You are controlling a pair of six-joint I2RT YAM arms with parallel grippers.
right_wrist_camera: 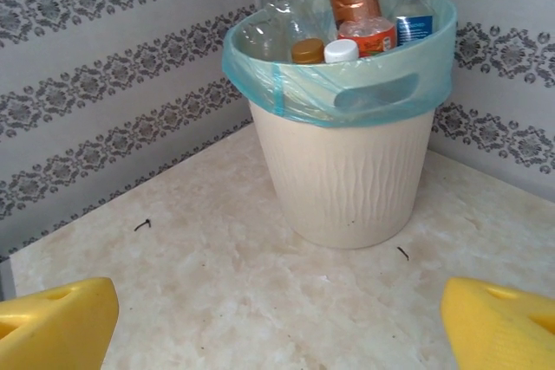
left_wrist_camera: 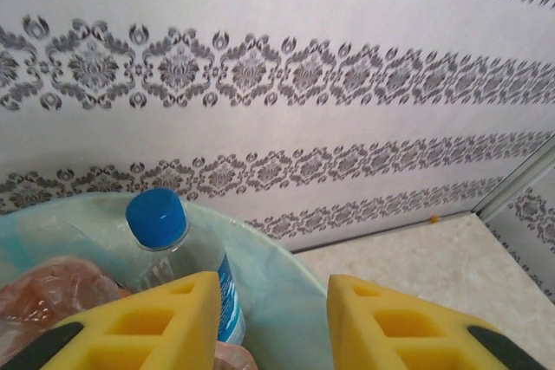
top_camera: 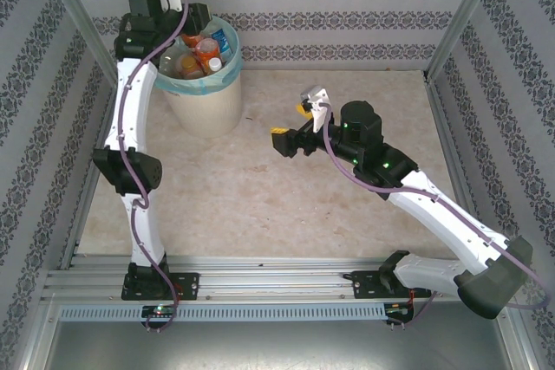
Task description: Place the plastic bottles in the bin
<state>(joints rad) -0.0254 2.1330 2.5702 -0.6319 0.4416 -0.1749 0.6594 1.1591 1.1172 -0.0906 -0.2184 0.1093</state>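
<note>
Left gripper (left_wrist_camera: 273, 322), its yellow foam fingers parted with nothing between them, hangs over the round cream-white wastebasket (right_wrist_camera: 347, 188) lined with a pale teal plastic bag, which stands at the far left of the beige marbled table (right_wrist_camera: 217, 283). Small plastic bottles (right_wrist_camera: 347, 19) fill it to the rim. A clear blue-capped bottle (left_wrist_camera: 169, 240) lies just beyond the fingers, beside what looks like a blurred brown one. Further right, the right gripper (top_camera: 299, 120) is spread wide and empty, facing the wastebasket from well apart.

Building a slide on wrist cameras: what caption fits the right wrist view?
Open right gripper faces the cream bin, lined in teal and heaped with plastic bottles, on the marbled table.
</note>
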